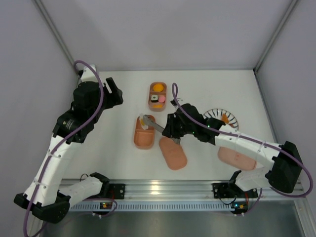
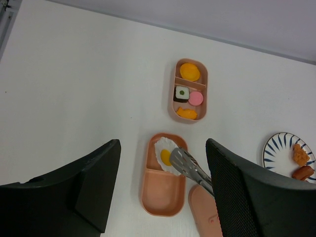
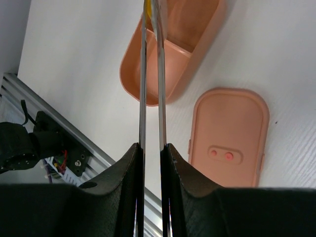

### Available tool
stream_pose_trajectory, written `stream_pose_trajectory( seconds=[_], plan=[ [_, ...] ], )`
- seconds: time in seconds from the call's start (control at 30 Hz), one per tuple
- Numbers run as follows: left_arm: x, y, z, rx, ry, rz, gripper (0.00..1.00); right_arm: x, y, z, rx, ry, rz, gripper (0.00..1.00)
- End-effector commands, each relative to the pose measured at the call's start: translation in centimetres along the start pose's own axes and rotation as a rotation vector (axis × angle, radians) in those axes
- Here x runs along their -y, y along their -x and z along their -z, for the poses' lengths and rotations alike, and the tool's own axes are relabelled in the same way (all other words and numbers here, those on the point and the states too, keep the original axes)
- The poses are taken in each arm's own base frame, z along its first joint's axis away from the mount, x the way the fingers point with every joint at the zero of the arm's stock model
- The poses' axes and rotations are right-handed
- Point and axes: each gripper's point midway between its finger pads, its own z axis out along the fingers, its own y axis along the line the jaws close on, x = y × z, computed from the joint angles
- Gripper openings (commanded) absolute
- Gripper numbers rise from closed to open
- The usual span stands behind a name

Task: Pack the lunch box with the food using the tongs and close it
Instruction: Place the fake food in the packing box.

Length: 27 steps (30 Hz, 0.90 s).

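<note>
The right gripper [image 1: 171,130] is pinched on the tongs [image 1: 155,125], whose tips reach a fried egg [image 1: 145,120] in the far half of the near tray [image 1: 144,139]. The left gripper [image 1: 113,92] hangs spread and empty over the table [image 1: 113,163] to the left. A lid [image 1: 173,154] lies just right of that tray, a second lid [image 1: 236,159] lies partly under the right arm, and the far tray [image 1: 157,96] sits beyond, with a striped plate [image 1: 217,114] off to the right. From the left wrist, between its wide-apart fingers [image 2: 84,192], the tongs' tips lie on the egg's right edge. The far tray holds an orange piece [image 2: 190,71], a sushi roll [image 2: 181,93], a pink piece [image 2: 196,98] and another orange bit [image 2: 186,113], and the plate carries two brown pieces [image 2: 300,155]. From the right wrist, the black fingers [image 3: 123,192] press the tongs' two arms nearly parallel, with a sliver of yellow between the tips over the tray and the lid flat beside it.
</note>
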Motion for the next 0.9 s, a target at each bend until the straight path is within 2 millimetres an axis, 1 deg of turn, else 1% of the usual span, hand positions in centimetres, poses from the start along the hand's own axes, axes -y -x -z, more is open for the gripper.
stream_pose_trajectory(
  seconds=[0.0, 0.13, 0.27, 0.63, 0.73, 0.87],
  plan=[
    [0.0, 0.3, -0.1, 0.013, -0.008, -0.007, 0.75, -0.9, 2.7, 0.6, 0.109, 0.048, -0.019, 0.0],
    [0.2, 0.2, -0.3, 0.01, -0.011, -0.005, 0.75, -0.3, 1.9, -0.3, 0.086, 0.039, -0.02, 0.0],
    [0.2, 0.2, -0.4, 0.009, -0.009, -0.005, 0.75, 0.0, 1.6, -1.0, 0.066, 0.039, -0.023, 0.0],
    [0.2, 0.1, -0.6, 0.006, -0.006, -0.005, 0.75, 0.6, 0.3, -2.3, 0.012, 0.017, -0.019, 0.0],
    [0.2, 0.0, -0.7, 0.005, -0.006, -0.008, 0.75, 0.5, 0.3, -2.6, 0.01, 0.028, -0.025, 0.0],
    [0.2, 0.2, -0.6, 0.009, -0.006, -0.007, 0.75, 0.4, 1.0, -2.0, 0.036, 0.038, -0.043, 0.0]
  ],
)
